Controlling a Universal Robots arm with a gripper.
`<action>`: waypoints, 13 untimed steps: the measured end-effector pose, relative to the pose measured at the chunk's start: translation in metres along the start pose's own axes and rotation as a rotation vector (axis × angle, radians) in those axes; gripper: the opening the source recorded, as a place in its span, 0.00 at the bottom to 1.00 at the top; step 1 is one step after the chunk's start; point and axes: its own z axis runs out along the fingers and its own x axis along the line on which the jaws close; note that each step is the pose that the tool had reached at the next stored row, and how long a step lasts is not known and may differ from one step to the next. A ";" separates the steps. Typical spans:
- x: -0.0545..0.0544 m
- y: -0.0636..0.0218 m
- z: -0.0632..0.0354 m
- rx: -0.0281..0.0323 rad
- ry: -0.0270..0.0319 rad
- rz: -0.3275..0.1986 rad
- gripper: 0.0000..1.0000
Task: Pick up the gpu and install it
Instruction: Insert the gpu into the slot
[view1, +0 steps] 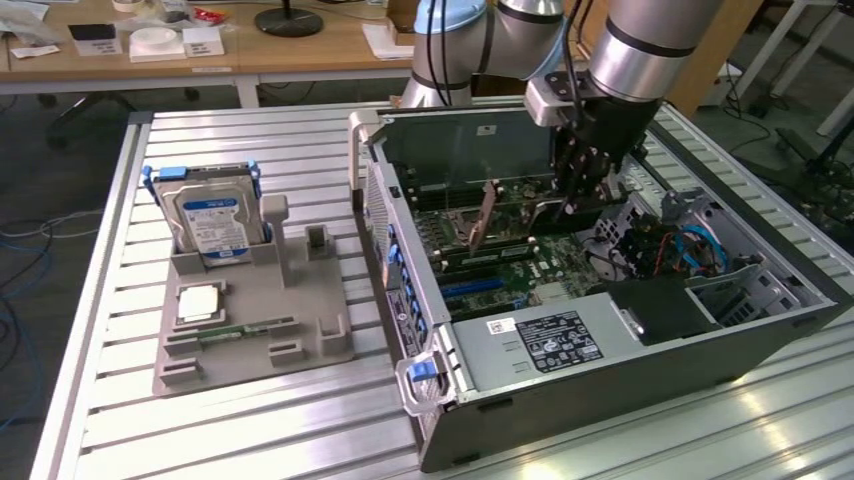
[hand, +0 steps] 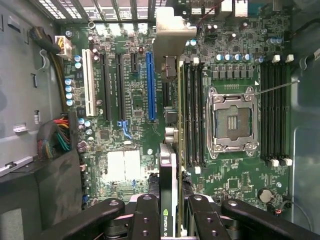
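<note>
**Card in the gripper, hanging beside the blue slot**

From my remote station I see the gripper (view1: 577, 200) lowered into the open computer case (view1: 601, 340). Its jaws are clenched on the gpu (hand: 167, 165), which I see edge-on between the dark fingers (hand: 145, 215) in the wrist view.

The gpu (view1: 487, 215) stands on its edge above the motherboard (hand: 125, 135), and I judge it is not yet seated.

The relation that matters is this one. The long axis of the card runs parallel to the blue slot (hand: 150, 85). But the card is not over the slot: it lies just beside it, on the side toward the processor socket (hand: 232, 120). The card is held near one end and juts out well to one side of the gripper, and the offset between card and slot is sideways, across the slot and not along it.

My count:
- one gpu and one gripper;
- one blue slot, two long black slots (hand: 105, 85) and one white slot (hand: 90, 82);
- one processor socket, empty.

Outside the case, on the grey holder (view1: 314, 345), there is one hard drive (view1: 214, 225), one processor chip and one memory stick (view1: 247, 328).
</note>
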 end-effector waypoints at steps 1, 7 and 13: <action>0.001 0.0001 -0.0001 0.0000 0.0000 0.000 0.27; 0.006 0.0002 -0.0003 0.0000 -0.0001 0.000 0.27; 0.007 0.0062 0.0001 0.0010 0.0000 0.000 0.27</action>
